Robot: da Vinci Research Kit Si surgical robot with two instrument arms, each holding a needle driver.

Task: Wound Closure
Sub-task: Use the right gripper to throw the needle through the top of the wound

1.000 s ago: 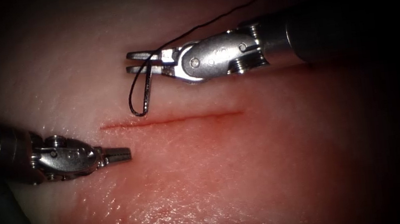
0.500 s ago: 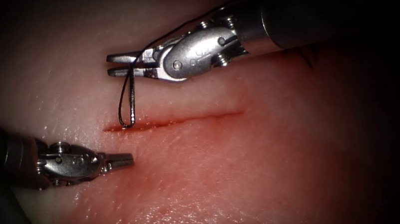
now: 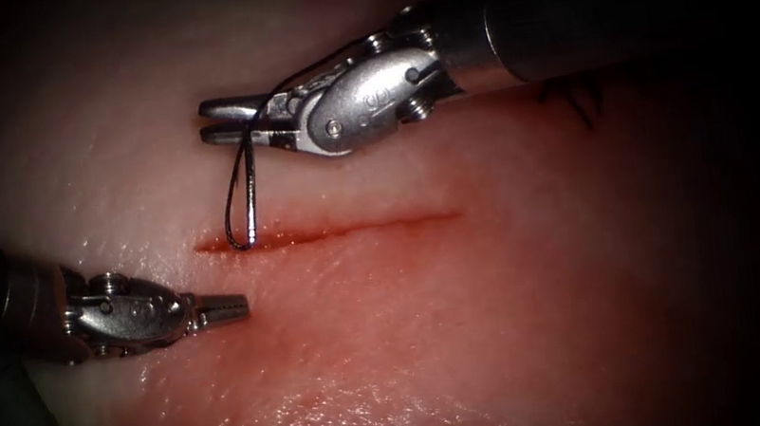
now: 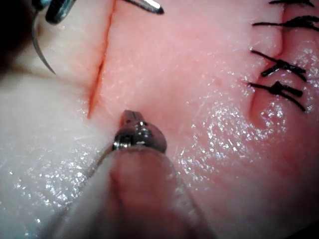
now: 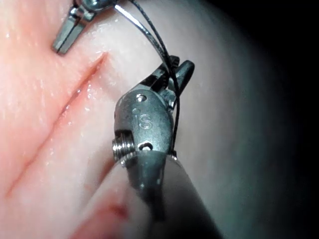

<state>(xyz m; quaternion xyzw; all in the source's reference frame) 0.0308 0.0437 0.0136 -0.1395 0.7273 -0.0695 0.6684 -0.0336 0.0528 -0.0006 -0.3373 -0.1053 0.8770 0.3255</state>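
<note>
Two tools frame the cut [image 3: 325, 232]. Nearest, at lower left of the endoscope frame, the left tool [image 3: 224, 308] hovers over the tissue [image 3: 507, 323], jaws closed on nothing. Farther up, the right tool [image 3: 222, 121] clamps the curved needle [image 3: 241, 205] well away from its thread end, which hangs by the cut's left end; its tip points free over the skin, off the cut. A clean bite, I judge, wants a perpendicular tip and wrist rotation along the curve. Thread [image 3: 325, 65] trails back along the tool.

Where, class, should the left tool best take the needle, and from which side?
Probably on the needle where its curve hangs bare between the right tool, whose jaws hold its upper part, and the thread end at the cut. The left tool would come from below-left.
</note>
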